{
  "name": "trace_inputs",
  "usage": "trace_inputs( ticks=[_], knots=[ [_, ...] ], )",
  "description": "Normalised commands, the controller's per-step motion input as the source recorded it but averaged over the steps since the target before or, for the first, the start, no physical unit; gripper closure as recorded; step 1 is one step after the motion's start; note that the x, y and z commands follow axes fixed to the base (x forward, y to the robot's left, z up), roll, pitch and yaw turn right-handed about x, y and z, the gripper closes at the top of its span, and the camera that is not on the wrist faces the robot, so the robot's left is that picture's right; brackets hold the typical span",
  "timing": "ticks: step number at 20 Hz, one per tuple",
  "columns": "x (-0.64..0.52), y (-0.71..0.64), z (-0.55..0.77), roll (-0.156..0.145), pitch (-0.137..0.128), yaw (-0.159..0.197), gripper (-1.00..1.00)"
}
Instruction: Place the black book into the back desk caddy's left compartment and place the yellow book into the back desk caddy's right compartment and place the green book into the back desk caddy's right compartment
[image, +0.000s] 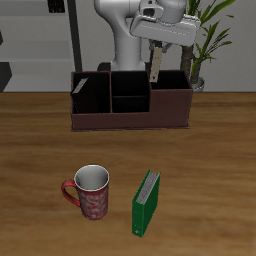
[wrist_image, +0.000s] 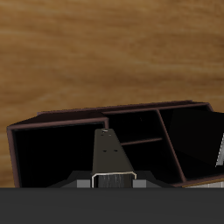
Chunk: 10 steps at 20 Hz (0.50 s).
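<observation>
My gripper (image: 157, 44) is shut on the yellow book (image: 156, 64) and holds it upright, its lower end about level with the rim of the brown desk caddy (image: 130, 118) at the table's back. In the wrist view the yellow book (wrist_image: 109, 156) hangs from the gripper (wrist_image: 114, 180) over the caddy's (wrist_image: 52, 122) dark compartments. Another book with pale pages (image: 79, 87) stands in the caddy's end compartment, far from the gripper; I cannot tell its cover colour. It shows at the edge of the wrist view (wrist_image: 220, 157). The green book (image: 147, 203) stands near the table's front edge.
A red patterned mug (image: 90, 192) stands beside the green book near the front edge. A potted plant (image: 200, 40) stands behind the caddy, close to the arm. Inner dividers (image: 111, 90) split the caddy into several compartments.
</observation>
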Motion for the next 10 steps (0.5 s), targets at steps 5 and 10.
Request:
trace_inputs(
  ticks=[5, 10],
  knots=[
    [-0.15, 0.33, -0.04, 0.078, 0.004, 0.042, 1.0],
    [-0.01, -0.02, -0.06, 0.015, 0.018, -0.017, 1.0]
  ],
)
